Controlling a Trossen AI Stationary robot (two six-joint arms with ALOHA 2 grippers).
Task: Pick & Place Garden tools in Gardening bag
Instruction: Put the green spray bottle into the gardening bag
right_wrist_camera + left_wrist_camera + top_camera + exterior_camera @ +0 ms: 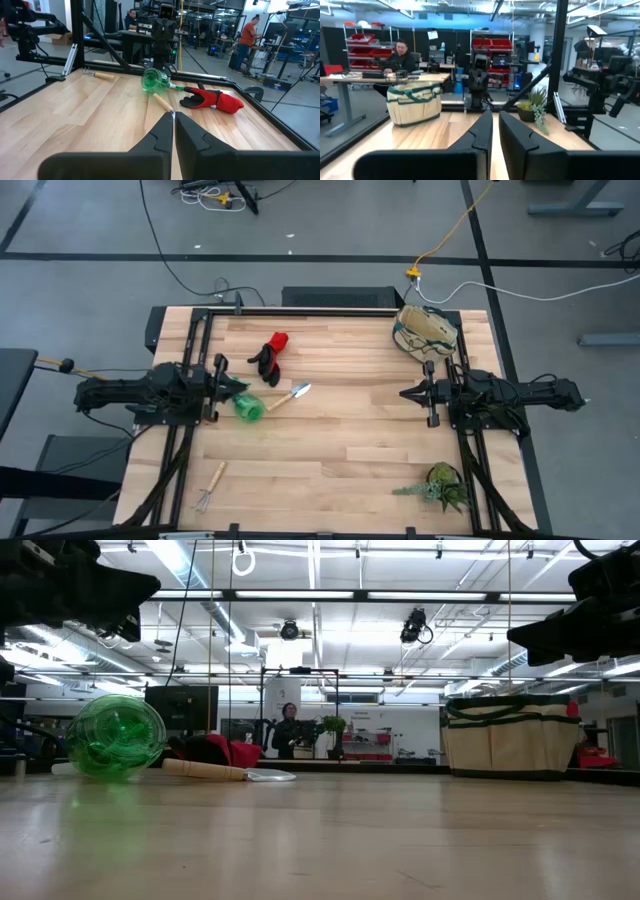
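Nothing is packed yet: the bag (427, 332) sits at the table's (340, 450) far right corner; gloves (270, 356), green piece (248, 408), trowel (288, 397) and rake (210, 487) lie loose. Both the left gripper (240, 388) and the right gripper (406, 394) hover pinched shut, empty; next, I'd guess, the left opens over the green piece just beside it.

One trowel (291, 395), one rake (211, 486), one green plastic piece (248, 407), one pair of gloves (270, 357), one bag (427, 330), one plant (441, 485).
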